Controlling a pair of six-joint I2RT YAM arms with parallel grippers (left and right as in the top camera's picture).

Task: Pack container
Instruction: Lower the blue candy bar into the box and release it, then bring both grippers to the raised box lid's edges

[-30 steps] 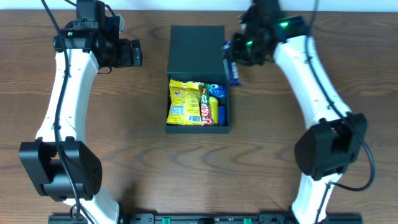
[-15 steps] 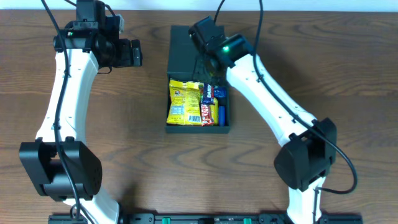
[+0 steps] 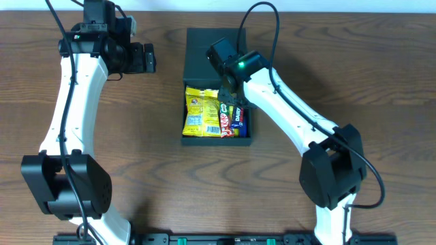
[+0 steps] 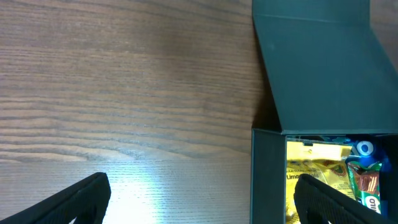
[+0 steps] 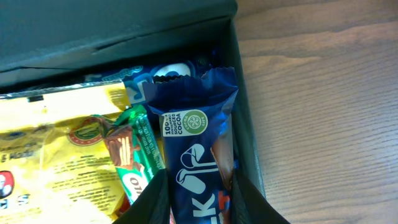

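The container (image 3: 204, 139) is a dark teal-black box at the table's middle, its flap lid (image 3: 212, 54) lying open toward the back. Inside are a yellow packet (image 3: 199, 110), a green bar and other snacks. My right gripper (image 3: 236, 102) is over the box's right side, shut on a dark blue snack bar (image 5: 198, 155) that hangs above the snacks there. The yellow packet (image 5: 56, 149) and green bar (image 5: 134, 162) show in the right wrist view. My left gripper (image 3: 148, 57) is open and empty, left of the lid; in its wrist view the container wall (image 4: 267, 174) lies between the fingers.
The brown wooden table (image 3: 129, 177) surrounds the box. The box's right wall (image 5: 245, 124) runs just beside the blue bar. The left arm stands at the back left, the right arm reaches in from the front right.
My right gripper has carried the blue bar from beside the lid's right edge to over the box's right side and lowered it among the snacks. The left arm has not moved.
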